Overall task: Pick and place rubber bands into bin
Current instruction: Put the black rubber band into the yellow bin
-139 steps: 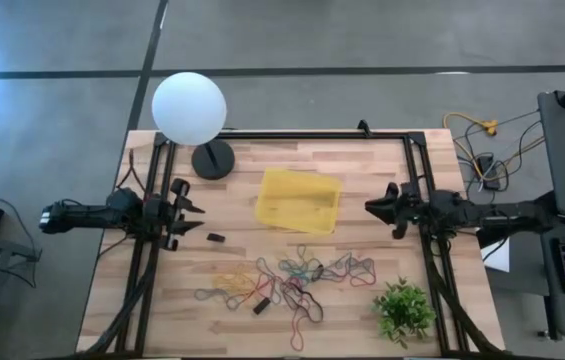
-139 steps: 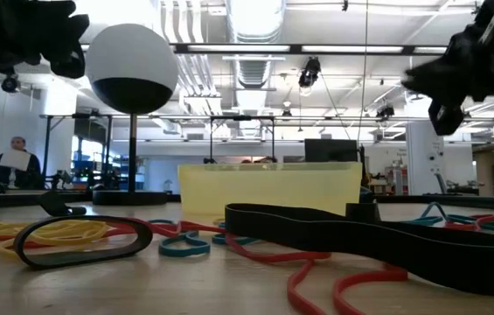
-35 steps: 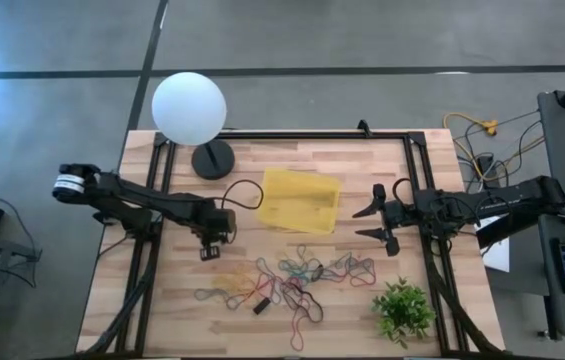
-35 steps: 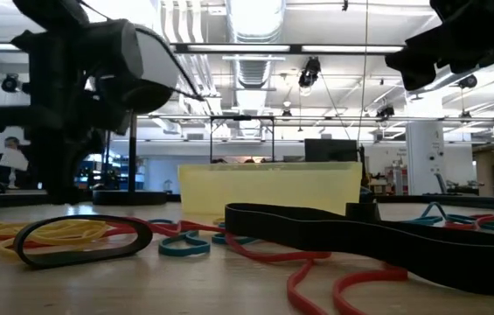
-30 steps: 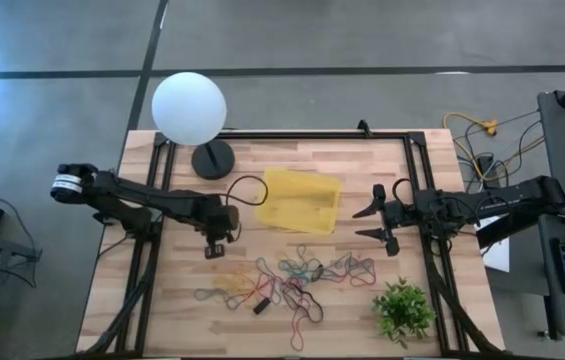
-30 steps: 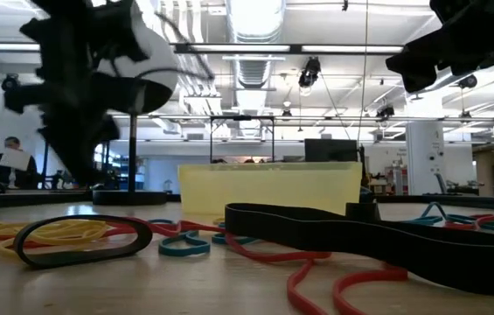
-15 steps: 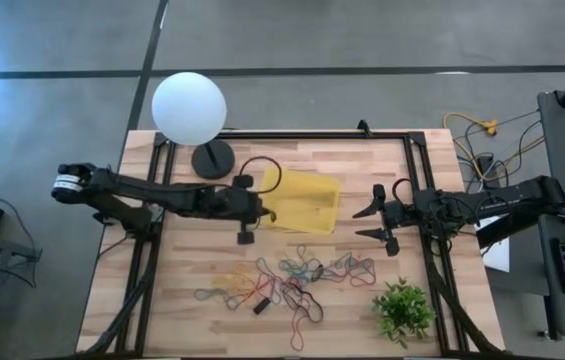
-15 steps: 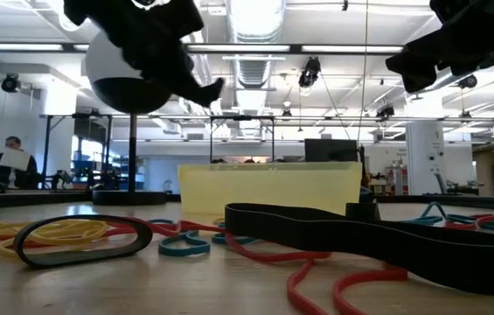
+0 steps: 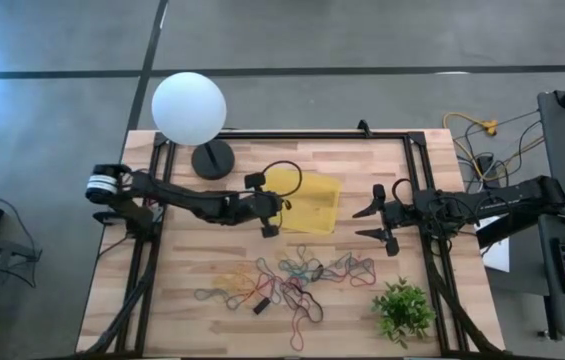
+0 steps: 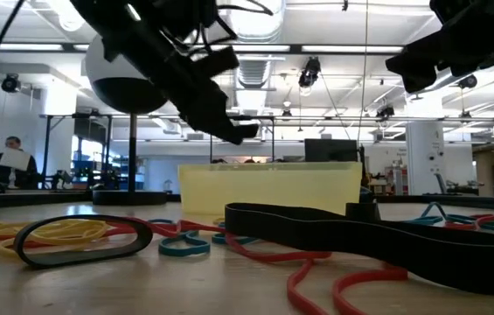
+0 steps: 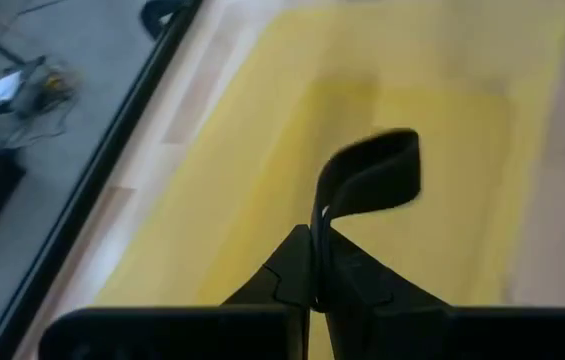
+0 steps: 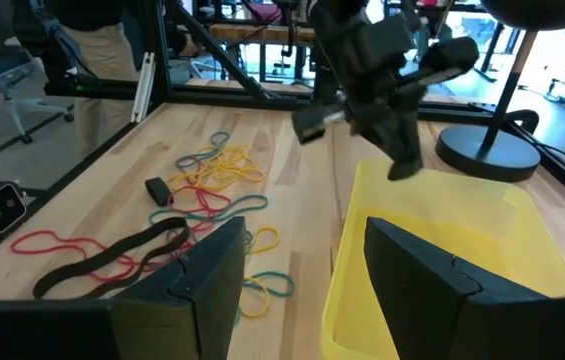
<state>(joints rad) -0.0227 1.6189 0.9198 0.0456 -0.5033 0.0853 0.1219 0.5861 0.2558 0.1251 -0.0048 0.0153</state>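
The bin [image 9: 317,205] is a shallow yellow tray at the table's middle; it also shows in the low view [image 10: 273,188]. My left gripper [image 9: 280,205] hangs over the bin's left edge, slanting down toward the right, and is shut on a small black band [image 11: 367,175]. The other rubber bands [image 9: 292,280] lie in a loose coloured heap on the wood, nearer than the bin. My right gripper [image 9: 372,225] waits open just right of the bin, nothing between its fingers [image 12: 212,280]. My left gripper pinches one end of the black band [image 11: 318,225] between its two fingertips. The rest of the band stands out past the tips and curls over in a loop. The fingers slant down from the table's left, and the band is lifted clear, above the bin's floor [image 11: 442,120].
A white globe lamp [image 9: 189,108] stands at the far left on its black base [image 9: 212,158]. A small green plant [image 9: 402,308] sits at the near right. A small black block [image 9: 262,305] lies among the bands. Black frame rails run along the left, right and far sides.
My left gripper has travelled from the wood left of the bin toward the table's right, ending over the bin's left edge. It has tipped up from pointing straight down to a forward slant, and has shut.
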